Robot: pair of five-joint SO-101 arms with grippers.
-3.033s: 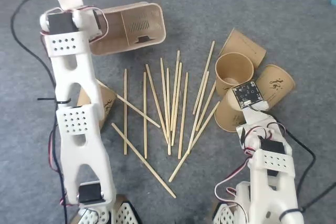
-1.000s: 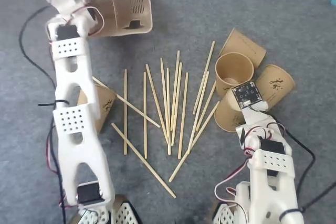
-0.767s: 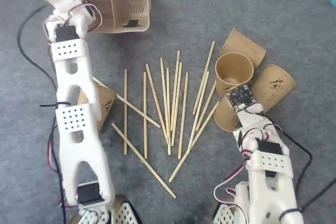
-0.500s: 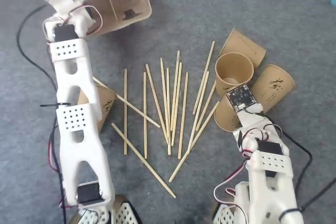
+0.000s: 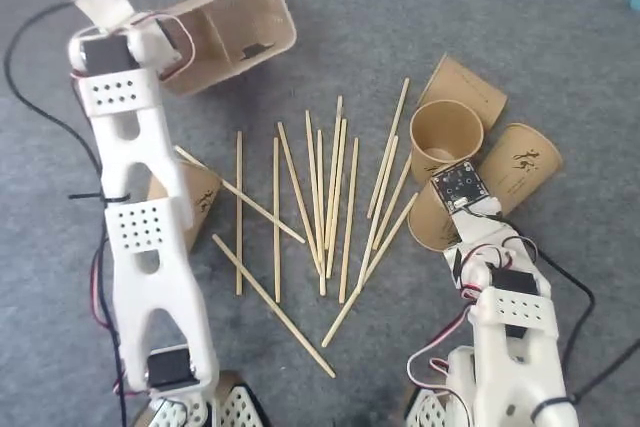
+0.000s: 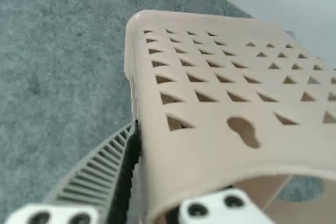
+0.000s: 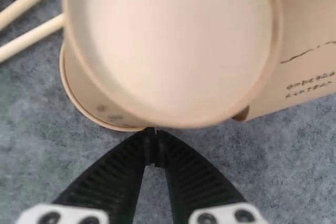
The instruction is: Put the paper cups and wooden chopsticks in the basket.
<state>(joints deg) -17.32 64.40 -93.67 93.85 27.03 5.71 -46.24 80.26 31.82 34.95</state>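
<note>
The basket (image 6: 226, 93) hides one finger of the left claw (image 6: 135, 148), which grips its wall. The right claw (image 7: 155, 148), pinched together and empty, sits just beside a paper cup (image 7: 168, 40).

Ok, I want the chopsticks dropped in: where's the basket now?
High view, far left: the basket is tipped sideways in the left gripper, beyond the chopsticks.

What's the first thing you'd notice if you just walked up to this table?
The left gripper gripping a tan basket, tilted, at the far left of the grey mat. Then the wooden chopsticks fanned out in the middle, and a bunch of paper cups huddled on the right.
</note>
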